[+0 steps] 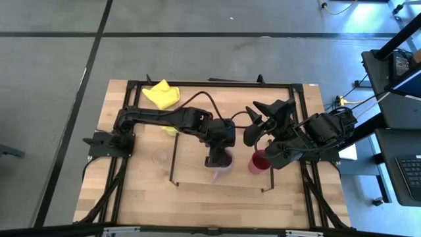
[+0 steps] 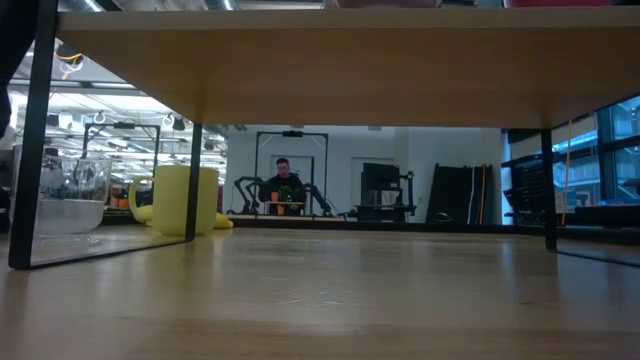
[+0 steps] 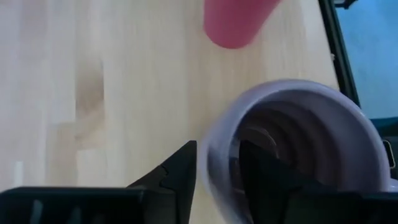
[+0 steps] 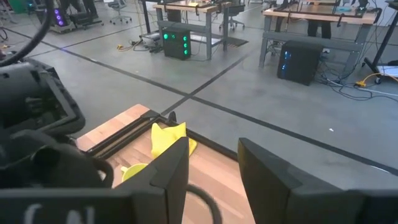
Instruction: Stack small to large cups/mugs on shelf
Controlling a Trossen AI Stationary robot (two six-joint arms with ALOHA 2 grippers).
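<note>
Left end effector (image 1: 218,160) is down over the purple mug (image 1: 222,166) on the shelf (image 1: 197,172), near its middle. In the left wrist view one finger (image 3: 177,177) sits outside the mug wall and the other inside the bowl, straddling the rim; there seems to be a sliver of daylight at the outer finger, so I'd call it parted rather than clamped, though it's tight to judge. Just beside the purple mug stands the red cup (image 1: 258,162), upright on the shelf towards the right frame. The right end effector (image 1: 262,117) hangs raised above the tabletop (image 1: 105,191) behind the red cup, fingers apart and nothing between them. Off the shelf's left end, the clear glass (image 2: 72,195) sits on the tabletop, with the yellow-green mug (image 2: 183,199) farther back. The yellow cloth (image 1: 162,93) lies at the far left corner.
</note>
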